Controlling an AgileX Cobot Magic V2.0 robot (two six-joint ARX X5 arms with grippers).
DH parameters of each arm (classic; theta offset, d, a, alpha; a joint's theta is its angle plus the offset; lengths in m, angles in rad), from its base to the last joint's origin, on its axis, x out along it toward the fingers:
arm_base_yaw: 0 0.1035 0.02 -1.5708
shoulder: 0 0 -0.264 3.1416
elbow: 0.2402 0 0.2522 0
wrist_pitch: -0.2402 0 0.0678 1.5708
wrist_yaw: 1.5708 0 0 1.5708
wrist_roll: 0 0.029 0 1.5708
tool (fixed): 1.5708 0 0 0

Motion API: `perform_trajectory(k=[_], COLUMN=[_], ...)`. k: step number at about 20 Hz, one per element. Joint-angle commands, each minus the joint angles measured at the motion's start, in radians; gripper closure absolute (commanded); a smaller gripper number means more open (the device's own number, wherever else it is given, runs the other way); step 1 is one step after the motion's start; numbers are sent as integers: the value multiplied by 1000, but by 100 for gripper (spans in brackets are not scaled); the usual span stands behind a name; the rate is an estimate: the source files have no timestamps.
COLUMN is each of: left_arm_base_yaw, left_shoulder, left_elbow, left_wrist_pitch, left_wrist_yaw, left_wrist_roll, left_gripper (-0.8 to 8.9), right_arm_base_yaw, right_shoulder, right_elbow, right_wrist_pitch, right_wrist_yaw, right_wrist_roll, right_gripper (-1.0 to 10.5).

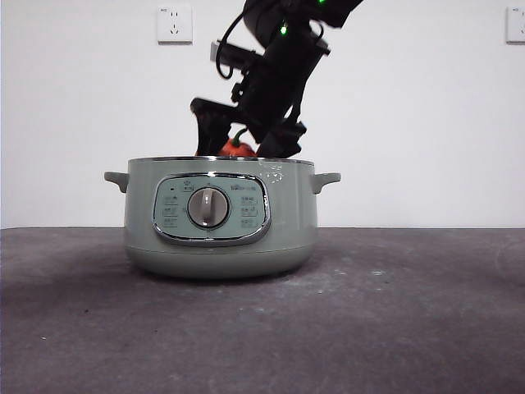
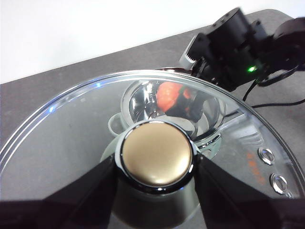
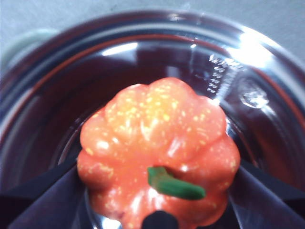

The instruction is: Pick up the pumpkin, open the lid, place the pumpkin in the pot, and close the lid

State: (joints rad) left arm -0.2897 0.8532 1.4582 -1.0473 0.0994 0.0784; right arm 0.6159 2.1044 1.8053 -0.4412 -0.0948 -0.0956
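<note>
The pale green pot [image 1: 217,217] stands open at mid-table, with no lid on it. My right gripper [image 1: 244,146] reaches down from above and is shut on the orange pumpkin [image 1: 237,148], which sits just at the rim. In the right wrist view the pumpkin [image 3: 157,143] hangs between the jaws of that gripper [image 3: 157,188], over the pot's shiny inner bowl [image 3: 143,28]. My left gripper [image 2: 156,164] is shut on the knob [image 2: 156,156] of the glass lid [image 2: 71,124], held off the pot. Through the glass I see the pumpkin [image 2: 167,95] and the pot [image 2: 138,100].
The dark grey table [image 1: 394,312] runs back to a white wall with a socket [image 1: 174,23] high on the left and another [image 1: 515,23] at the right edge. The right arm [image 2: 238,47] is over the pot's far side.
</note>
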Motion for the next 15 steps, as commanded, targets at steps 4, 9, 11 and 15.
perform_trajectory(k=[4,9,11,15], left_arm_base_yaw=[3,3,3,3], left_shoulder=[-13,-13,-13,-13], left_elbow=[3,3,3,3], left_wrist_pitch=[43,44,43,43], left_wrist_yaw=[10,14,18,63], left_wrist_roll=[0,0,0,1], left_gripper=[822,822,822,822], right_arm_base_yaw=[28,39,39,40], right_shoulder=[75,79,82,83], right_elbow=[2,2,2,2], right_wrist_pitch=[10,-15,-43,-71], right_wrist_yaw=[27,74,74,75], right_wrist_roll=[-32,-53,-54,-43], right_gripper=[964,962,709,402])
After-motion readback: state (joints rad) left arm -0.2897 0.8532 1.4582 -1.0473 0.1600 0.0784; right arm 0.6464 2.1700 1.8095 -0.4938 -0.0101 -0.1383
